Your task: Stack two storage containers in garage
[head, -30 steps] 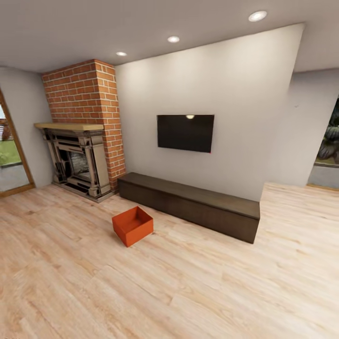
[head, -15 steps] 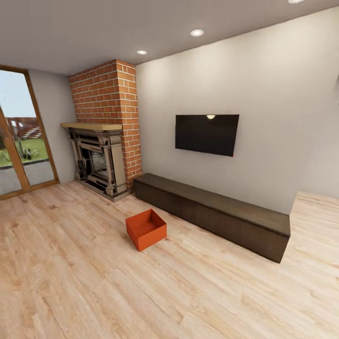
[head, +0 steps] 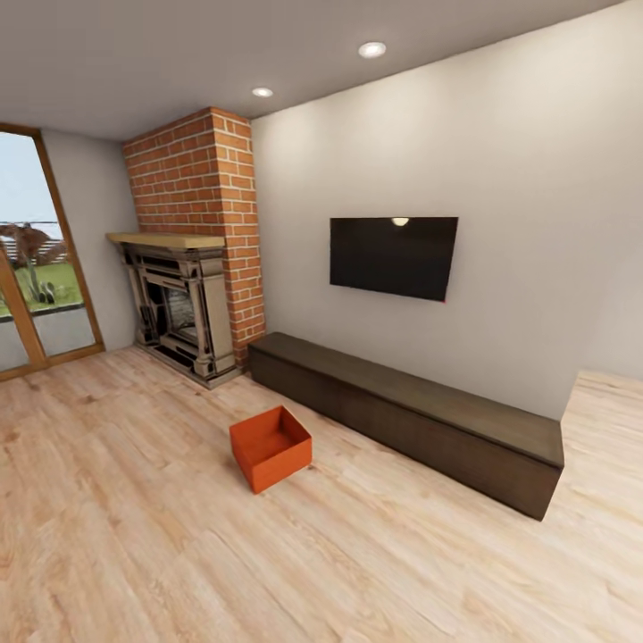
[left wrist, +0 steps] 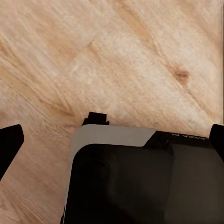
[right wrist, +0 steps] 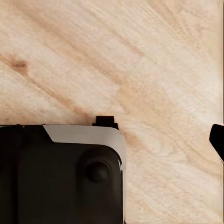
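Your left gripper (left wrist: 112, 135) hangs over bare wood-plank floor (left wrist: 140, 56) with its fingers spread wide and empty; for your right gripper (right wrist: 219, 140) you cannot tell the spread. One storage container (head: 271, 447) sits well ahead of both, before the dark bench (head: 411, 418).

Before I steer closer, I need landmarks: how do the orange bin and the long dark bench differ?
The orange bin is small, open-topped and bright orange-red; the bench is long, closed on top and dark brown. The bin sits alone out on the wood floor, turned at an angle; the bench runs along the wall under the TV. Both are boxy and rest directly on the floor.
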Available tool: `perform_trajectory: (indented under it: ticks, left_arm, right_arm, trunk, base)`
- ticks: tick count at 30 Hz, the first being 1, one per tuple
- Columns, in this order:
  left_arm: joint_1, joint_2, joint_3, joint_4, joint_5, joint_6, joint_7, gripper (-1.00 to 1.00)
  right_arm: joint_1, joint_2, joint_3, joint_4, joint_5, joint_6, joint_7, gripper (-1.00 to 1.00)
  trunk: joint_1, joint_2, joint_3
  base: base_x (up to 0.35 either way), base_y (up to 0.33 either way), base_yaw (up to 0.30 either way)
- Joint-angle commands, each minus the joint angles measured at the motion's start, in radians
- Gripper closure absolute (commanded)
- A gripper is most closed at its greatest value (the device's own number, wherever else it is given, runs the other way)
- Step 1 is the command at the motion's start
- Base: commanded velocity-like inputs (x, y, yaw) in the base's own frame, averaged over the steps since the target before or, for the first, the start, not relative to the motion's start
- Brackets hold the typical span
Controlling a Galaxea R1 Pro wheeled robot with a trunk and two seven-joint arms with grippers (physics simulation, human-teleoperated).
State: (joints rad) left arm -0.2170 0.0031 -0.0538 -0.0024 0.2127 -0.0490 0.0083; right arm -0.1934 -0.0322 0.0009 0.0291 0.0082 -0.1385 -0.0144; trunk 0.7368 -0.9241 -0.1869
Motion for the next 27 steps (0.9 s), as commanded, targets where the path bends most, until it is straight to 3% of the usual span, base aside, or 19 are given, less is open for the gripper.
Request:
perform_trajectory:
  ticks: [1,27]
  left_arm:
    - [-0.001,0.000,-0.006,0.001,0.008,-0.003,0.001,-1.00]
    - [-0.001,0.000,-0.007,0.001,0.008,-0.002,0.001,-1.00]
  right_arm:
    - [-0.001,0.000,0.000,0.003,0.001,-0.006,-0.001,-1.00]
    - [-0.001,0.010,-0.004,0.003,-0.001,-0.008,-0.002,-1.00]
  trunk:
    - [0.001,-0.001,-0.001]
    - [0.001,-0.001,-0.001]
  base:
    - [0.315,-0.097,0.000]
    - [0.294,-0.139,0.000]
